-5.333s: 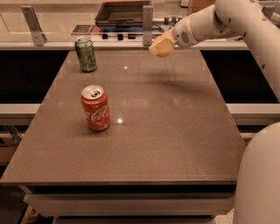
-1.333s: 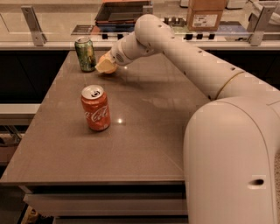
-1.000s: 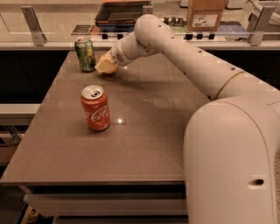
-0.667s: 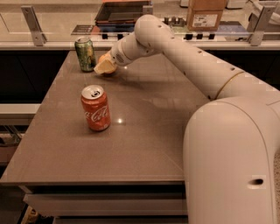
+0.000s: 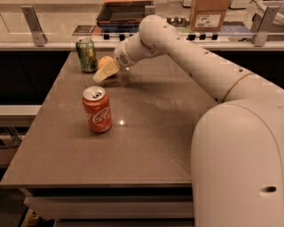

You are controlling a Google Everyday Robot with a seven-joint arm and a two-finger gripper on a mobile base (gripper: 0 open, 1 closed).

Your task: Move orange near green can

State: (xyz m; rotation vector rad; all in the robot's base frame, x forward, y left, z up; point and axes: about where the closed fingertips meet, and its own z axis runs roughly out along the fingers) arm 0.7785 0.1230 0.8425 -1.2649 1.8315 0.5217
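Observation:
The orange (image 5: 105, 61) sits low at the table's far left, just right of the green can (image 5: 87, 54) and a small gap away from it. My gripper (image 5: 104, 71) is right at the orange, on its near side, and covers its lower part; it is open and does not hold the fruit. The white arm (image 5: 177, 44) reaches in from the right.
A red-orange Coca-Cola can (image 5: 97, 109) stands upright on the brown table (image 5: 146, 146), in front of the gripper. A counter with a dark tray (image 5: 122, 11) and a cardboard box (image 5: 208, 13) runs behind the table. The robot's white body (image 5: 239, 168) fills the right foreground.
The gripper carried the orange from the far right of the table to beside the green can. Over the last second the arm has shifted slightly, and more of the orange now shows above the gripper.

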